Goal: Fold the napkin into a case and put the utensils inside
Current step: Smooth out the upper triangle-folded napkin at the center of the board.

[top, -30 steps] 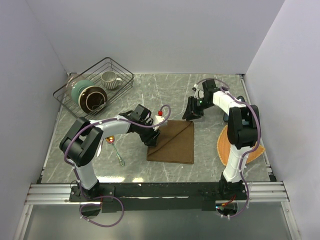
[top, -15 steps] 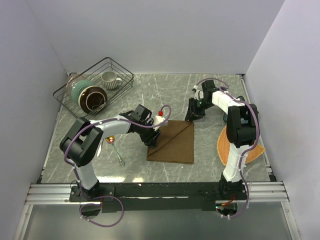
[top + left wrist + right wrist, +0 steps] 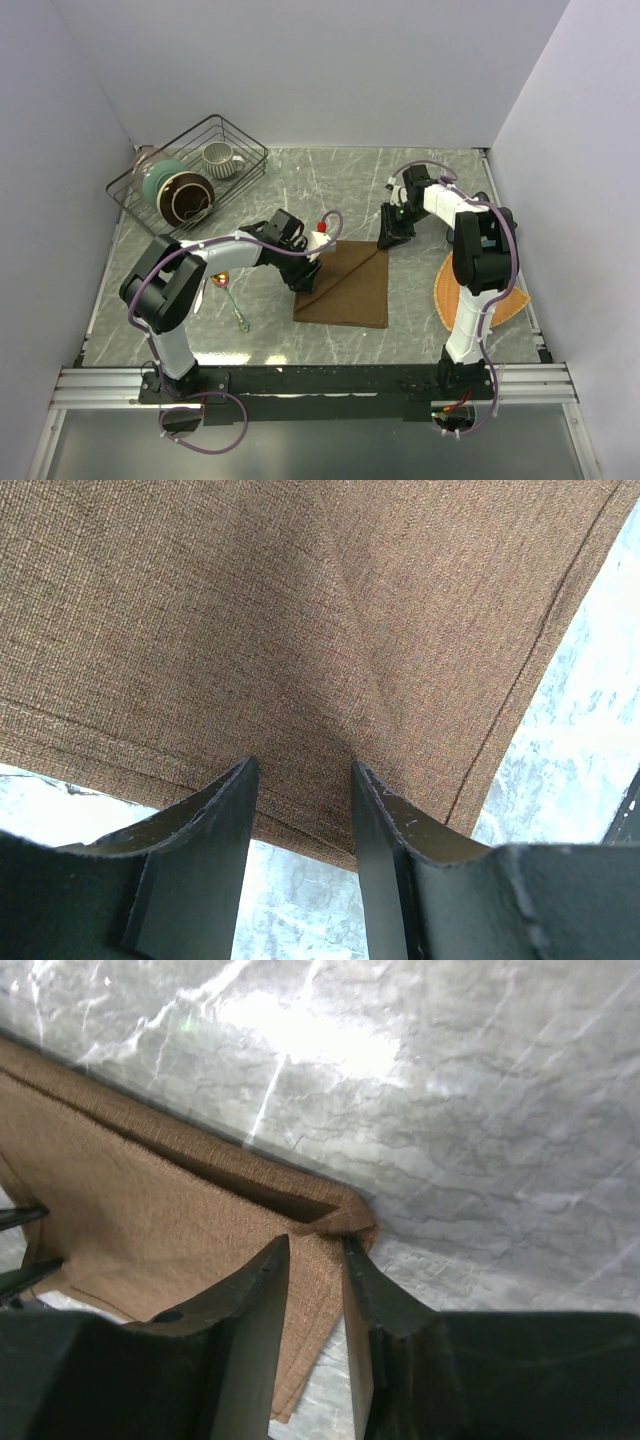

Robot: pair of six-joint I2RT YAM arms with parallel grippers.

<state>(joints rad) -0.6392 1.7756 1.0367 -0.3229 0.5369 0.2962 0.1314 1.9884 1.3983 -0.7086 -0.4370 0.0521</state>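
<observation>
A: Napkin (image 3: 352, 290) texture?
B: Coarse brown weave, hemmed, folded along a diagonal crease, flat mid-table on veined grey marble (image 3: 300, 190).
A: Tools?
B: Jaws apart on the left gripper (image 3: 300, 765) at its left edge; the right gripper (image 3: 317, 1243) is narrowly parted over the far corner.

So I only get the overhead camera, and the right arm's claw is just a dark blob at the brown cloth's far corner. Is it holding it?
Observer: Its wrist camera shows no clamp: the right gripper has its fingers slightly apart at the napkin's doubled-over corner.
Operator: And the left claw?
Observer: The left gripper is open too, its fingers both to one side of a diagonal crease near the cloth's hem.
</observation>
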